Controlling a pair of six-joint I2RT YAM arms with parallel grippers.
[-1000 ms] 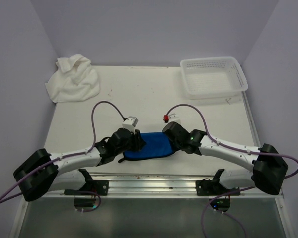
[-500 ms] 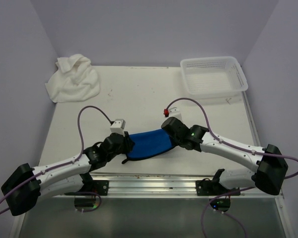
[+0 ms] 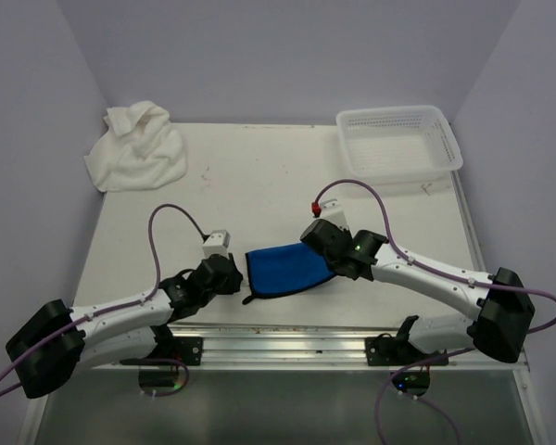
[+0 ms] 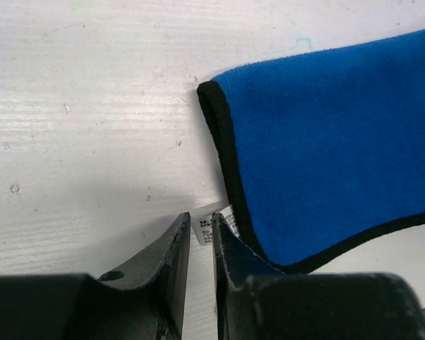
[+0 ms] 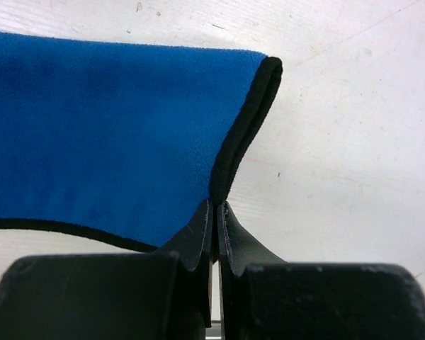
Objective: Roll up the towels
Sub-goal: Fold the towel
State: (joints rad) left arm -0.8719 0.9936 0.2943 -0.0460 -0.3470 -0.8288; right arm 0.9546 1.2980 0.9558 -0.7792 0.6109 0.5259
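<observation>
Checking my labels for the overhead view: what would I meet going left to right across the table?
white towel → left gripper → blue towel → right gripper → white perforated basket

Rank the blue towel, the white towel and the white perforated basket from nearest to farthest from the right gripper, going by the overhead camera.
Measured from the right gripper in the top view:
1. blue towel: pinched at its right edge in the jaws, front centre.
2. white perforated basket: far right corner.
3. white towel: crumpled at the far left corner.
</observation>
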